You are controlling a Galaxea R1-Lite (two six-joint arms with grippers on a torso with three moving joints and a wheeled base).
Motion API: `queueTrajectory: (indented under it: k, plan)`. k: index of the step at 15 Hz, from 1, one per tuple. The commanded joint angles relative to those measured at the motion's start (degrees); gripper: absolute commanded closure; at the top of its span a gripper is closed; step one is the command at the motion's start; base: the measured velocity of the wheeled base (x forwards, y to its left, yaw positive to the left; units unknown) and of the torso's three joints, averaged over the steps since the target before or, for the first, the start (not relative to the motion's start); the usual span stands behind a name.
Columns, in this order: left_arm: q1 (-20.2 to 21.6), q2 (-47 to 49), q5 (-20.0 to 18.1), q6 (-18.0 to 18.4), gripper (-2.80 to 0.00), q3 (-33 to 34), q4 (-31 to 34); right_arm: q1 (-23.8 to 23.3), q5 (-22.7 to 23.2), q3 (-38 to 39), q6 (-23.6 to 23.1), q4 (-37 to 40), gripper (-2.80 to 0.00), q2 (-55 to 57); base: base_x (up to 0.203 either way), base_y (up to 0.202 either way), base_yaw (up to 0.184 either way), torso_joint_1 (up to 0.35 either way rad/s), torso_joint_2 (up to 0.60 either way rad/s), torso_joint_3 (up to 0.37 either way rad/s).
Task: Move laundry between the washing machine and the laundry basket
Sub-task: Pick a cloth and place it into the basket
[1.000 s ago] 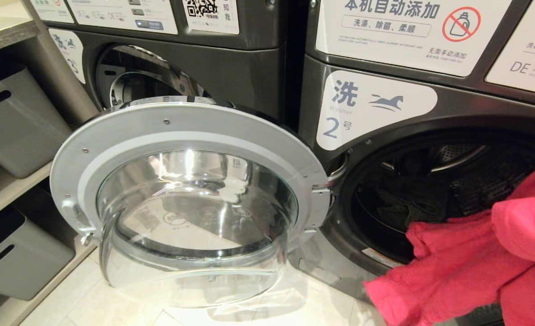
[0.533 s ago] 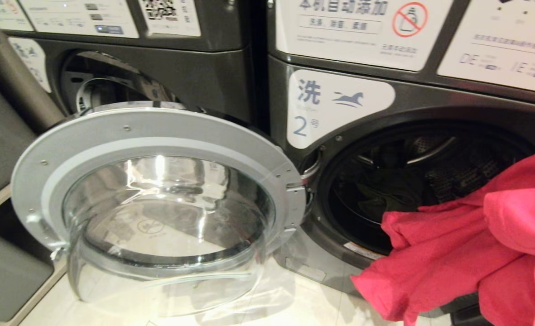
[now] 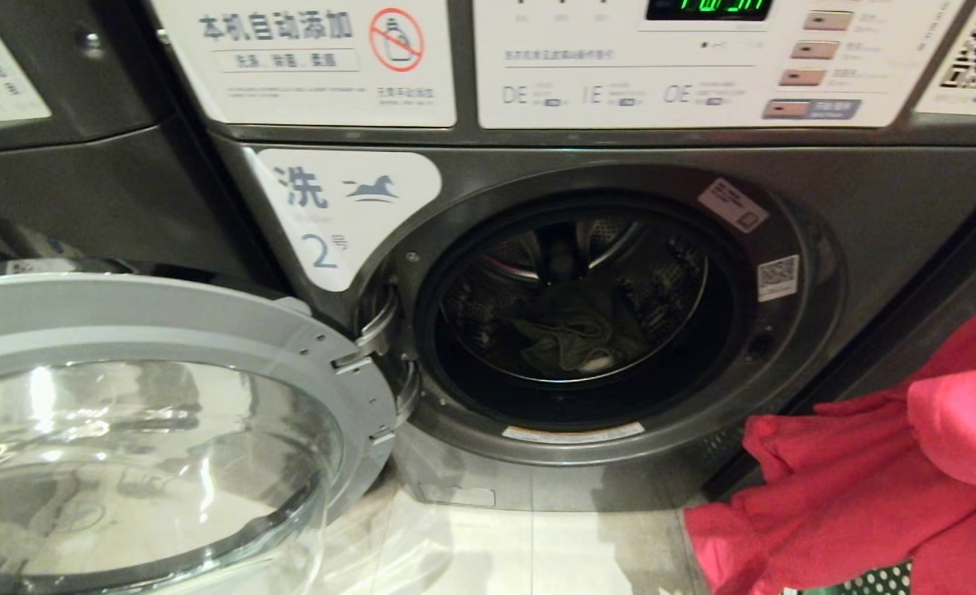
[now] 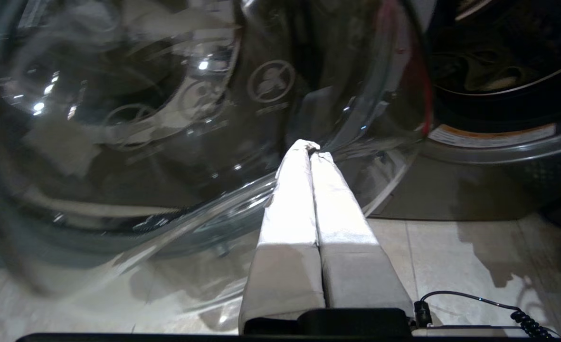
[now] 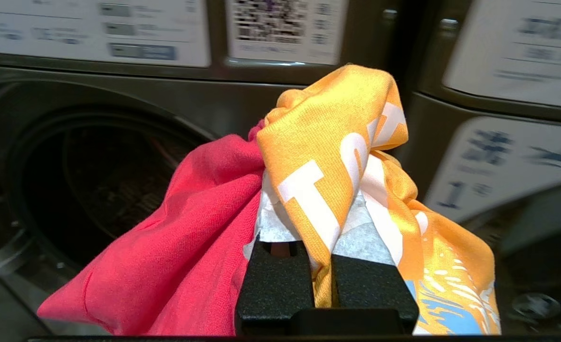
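Observation:
Washing machine number 2 point(image 3: 339, 207) stands with its round door point(image 3: 207, 322) swung open to the left. A dark green garment point(image 3: 574, 343) lies inside the drum. My right gripper point(image 5: 323, 209) is shut on a bunch of laundry, an orange printed garment point(image 5: 337, 123) pinched between the fingers and a red garment point(image 5: 185, 247) hanging beside it. The red garment point(image 3: 868, 479) hangs at the lower right of the head view, right of the drum opening. A sliver of green perforated laundry basket point(image 3: 868, 583) shows under it. My left gripper point(image 4: 311, 149) is shut and empty, low beside the glass door.
The door's glass bowl point(image 3: 124, 463) juts out over the pale tiled floor point(image 3: 537, 545) on the left. Another washer point(image 5: 499, 156) stands to the right of this one. The control panel with a green display point(image 3: 707, 8) sits above the drum.
The whole head view has swung, so the camera turned: the drum opening now sits in the middle and the door has slid to the left edge. The red garment stays at the lower right.

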Motion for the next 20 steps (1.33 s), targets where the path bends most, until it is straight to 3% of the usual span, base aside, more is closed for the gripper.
queueTrajectory:
  k: [1,9,12,15,20]
  plan:
    - [0.06,-0.05,-0.01,-0.05,0.00,0.62,-0.05,0.03,-0.06,-0.82,-0.05,-0.10,0.00,0.87,-0.003,0.007,-0.175,0.002,0.00,0.001]
    - [0.06,-0.05,-0.01,-0.05,0.00,0.62,-0.05,-1.72,-2.39,-1.77,0.56,0.07,0.00,4.20,0.000,0.007,-0.166,0.001,0.00,0.001]
    - [0.03,-0.05,-0.01,-0.05,0.00,0.62,-0.05,-3.93,-5.86,-1.58,0.96,0.00,0.00,7.69,0.001,0.002,-0.024,0.000,0.00,0.004]
    - [0.03,-0.05,-0.01,-0.05,0.00,0.62,-0.05,-4.80,-5.95,-1.14,4.46,0.07,0.00,10.75,0.000,0.000,0.000,0.000,0.00,0.000]
    - [0.02,-0.05,-0.01,-0.05,0.00,0.62,-0.05,-4.82,-6.05,2.87,6.49,0.04,0.00,15.39,0.000,0.000,0.000,0.000,0.00,0.000]
